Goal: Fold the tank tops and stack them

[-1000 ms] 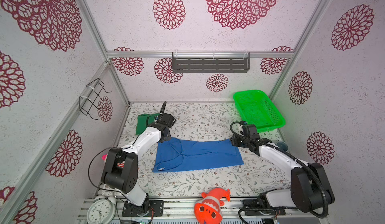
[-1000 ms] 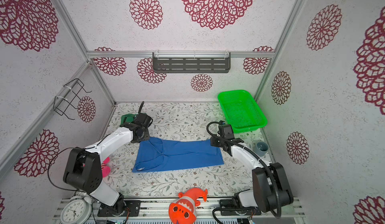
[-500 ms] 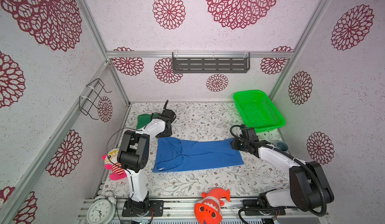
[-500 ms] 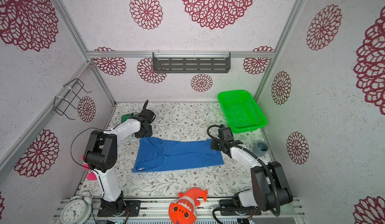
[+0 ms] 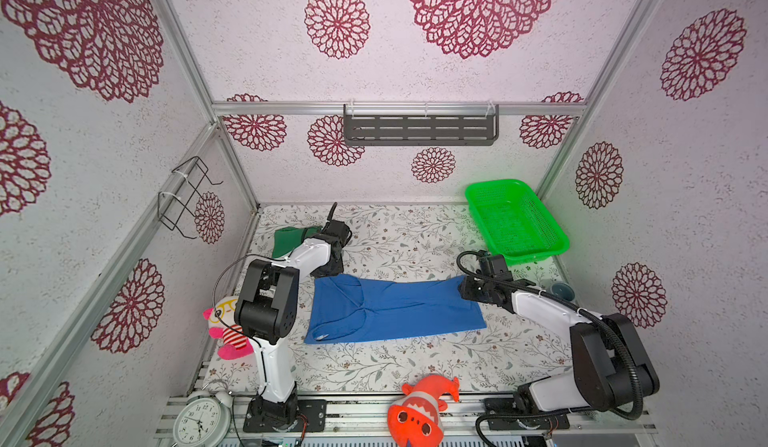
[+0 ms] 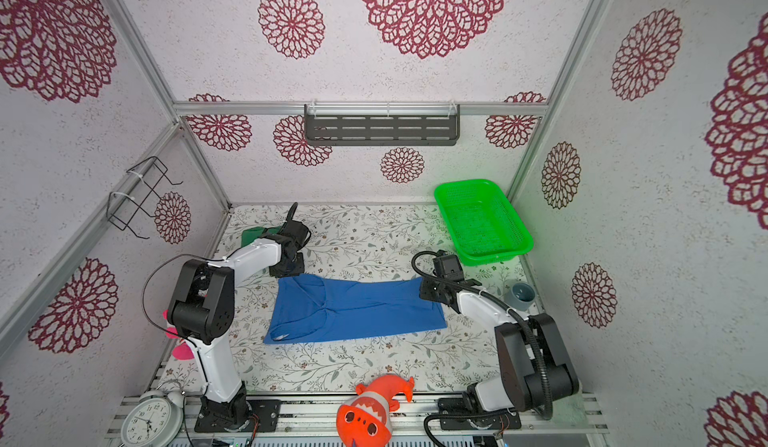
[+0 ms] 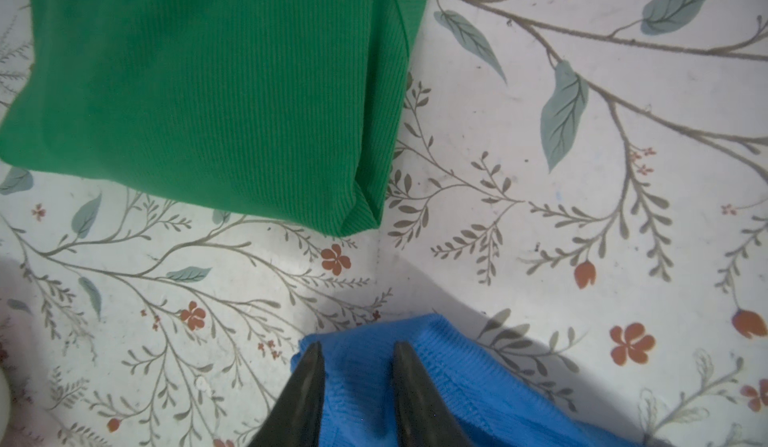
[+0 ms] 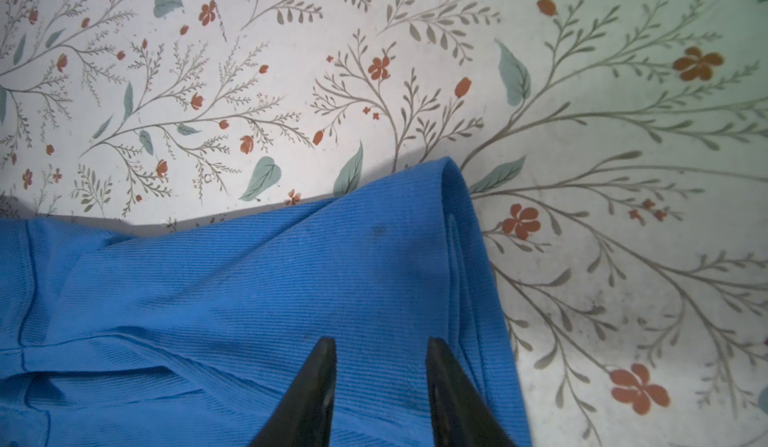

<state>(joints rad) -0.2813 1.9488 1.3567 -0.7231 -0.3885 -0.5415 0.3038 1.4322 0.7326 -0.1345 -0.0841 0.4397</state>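
Lying flat at centre frame on the counter [image 5: 399,366], the blue tank top [image 5: 395,312] has its far corners straddled by the left gripper [image 7: 357,353] and right gripper [image 8: 380,345], jaws part-way apart, likely for the next fold. Whether either pinches cloth cannot be told. Beyond, toward frame left, the folded green tank top [image 5: 291,239] awaits stacking.

My two arms from overhead: the left arm [image 5: 272,366] and the right arm [image 5: 540,310] share glossy white link shells and boxy matte-black joint housings [image 5: 266,299], each mounted on a black base plate [image 5: 311,413]. A thin black cable [image 5: 217,291] loops off the left; a ribbed black hose [image 5: 623,353] runs along the right. Through my wrist cameras, both end in dark, smooth fingers [image 7: 305,399] tapering to narrow points.
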